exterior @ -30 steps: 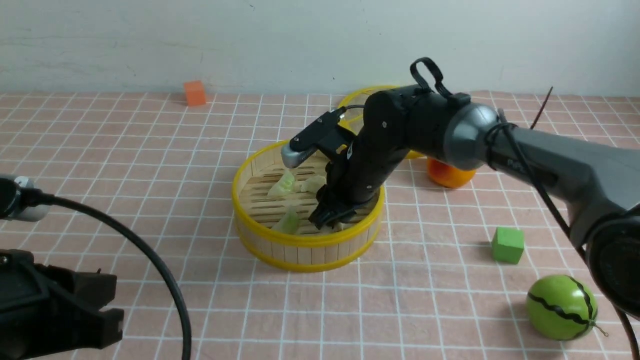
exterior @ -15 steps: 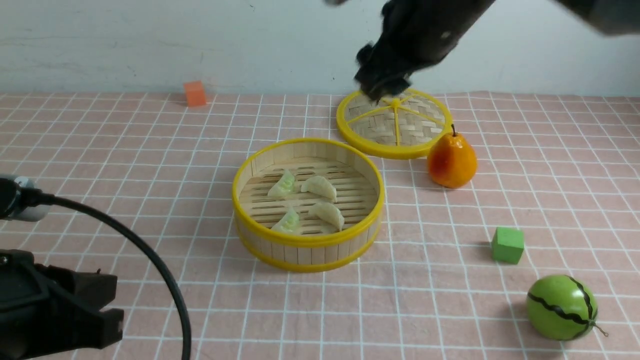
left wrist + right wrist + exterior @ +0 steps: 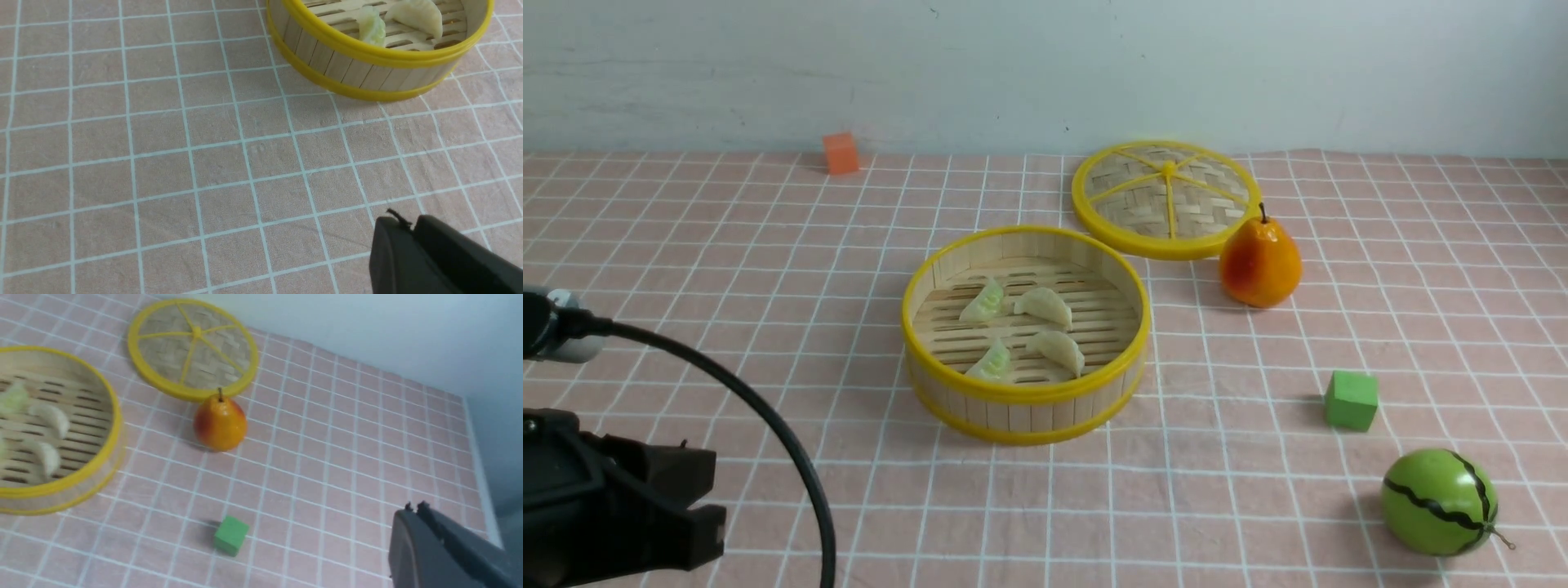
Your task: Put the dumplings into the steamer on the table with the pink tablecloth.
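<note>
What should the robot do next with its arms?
Probably just rest them clear of the steamer: all four dumplings already lie inside it, none shows on the pink tablecloth, and the left gripper and right gripper both look shut and empty.

The right arm, which a second ago reached down into the steamer (image 3: 1029,412) with its claw among the dumplings (image 3: 985,302), has risen past the steamer's far rim and is gone from the front view. The right claw (image 3: 413,507) is now closed and empty, well apart from the steamer on its right side. The cream dumpling (image 3: 1058,349) it covered inside the steamer now lies uncovered.
</note>
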